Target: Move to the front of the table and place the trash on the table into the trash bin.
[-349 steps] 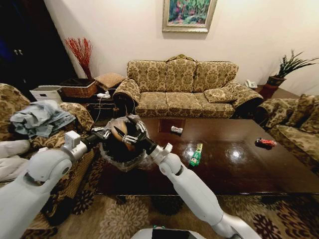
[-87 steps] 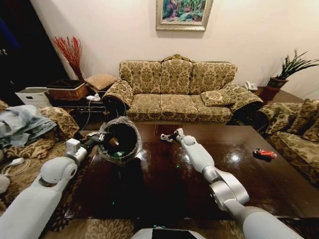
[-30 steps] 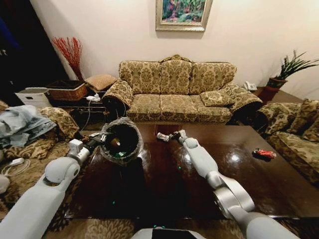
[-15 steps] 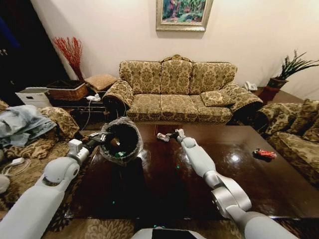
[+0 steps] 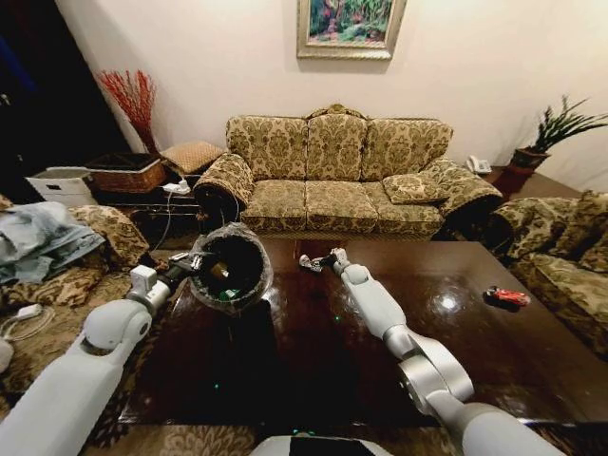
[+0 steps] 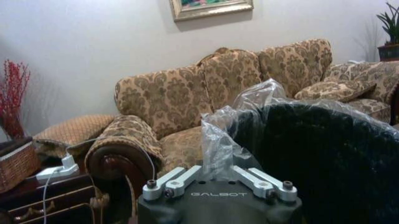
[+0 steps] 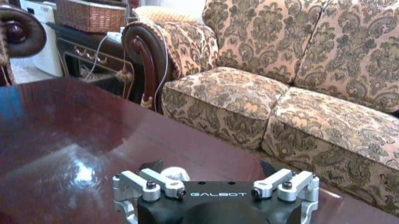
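White scrap (image 5: 309, 262) was still on the table (image 5: 532, 351) at your open right gripper (image 5: 317, 260) fingers. Left gripper (image 5: 186, 265) fingers held the bin's bagged rim, mouth tilted your way. Red piece (image 5: 506, 296) sat far right on the table. I'd say two pieces left to clear.

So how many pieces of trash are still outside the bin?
2: the white scrap at the open right gripper on the table, and the red piece on the table's right side.
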### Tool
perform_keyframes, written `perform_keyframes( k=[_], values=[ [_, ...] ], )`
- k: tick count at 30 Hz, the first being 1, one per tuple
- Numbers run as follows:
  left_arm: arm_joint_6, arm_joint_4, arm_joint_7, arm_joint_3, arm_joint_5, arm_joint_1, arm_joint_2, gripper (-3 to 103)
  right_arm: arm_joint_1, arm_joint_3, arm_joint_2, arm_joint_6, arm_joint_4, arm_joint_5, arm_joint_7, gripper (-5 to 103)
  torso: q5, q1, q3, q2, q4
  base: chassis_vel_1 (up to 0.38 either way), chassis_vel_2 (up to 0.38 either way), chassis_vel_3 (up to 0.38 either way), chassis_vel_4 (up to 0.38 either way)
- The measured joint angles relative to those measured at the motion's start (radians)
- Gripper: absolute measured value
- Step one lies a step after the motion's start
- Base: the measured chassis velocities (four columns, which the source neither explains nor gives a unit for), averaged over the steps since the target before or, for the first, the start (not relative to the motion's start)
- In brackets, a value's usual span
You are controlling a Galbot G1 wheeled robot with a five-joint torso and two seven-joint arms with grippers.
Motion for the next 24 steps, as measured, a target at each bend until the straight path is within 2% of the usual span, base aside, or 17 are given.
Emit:
perform_keyframes(
  k=[13, 20, 24],
  values=[
    [0.000, 0.001, -0.001, 0.008, 0.002, -0.003, 0.000, 3, -0.021, -0.017, -0.001, -0.012, 0.014, 0.010, 0.004, 100, 0.0002, 0.000, 0.000, 0.000, 0.0000, -0.052, 0.054, 0.050, -0.050],
    [-0.002, 0.004, -0.002, 0.009, 0.003, -0.004, -0.001, 3, -0.043, -0.022, 0.001, -0.069, -0.002, 0.045, -0.013, 100, 0.0001, 0.001, 0.000, 0.000, -0.0003, -0.096, 0.109, 0.088, -0.101],
    [-0.004, 0.006, -0.002, 0.007, 0.003, -0.001, 0.001, 3, -0.076, -0.026, -0.016, -0.099, 0.023, 0.049, -0.049, 100, 0.0001, 0.001, 0.000, 0.000, -0.0004, 0.000, 0.000, 0.000, 0.000]
  ],
)
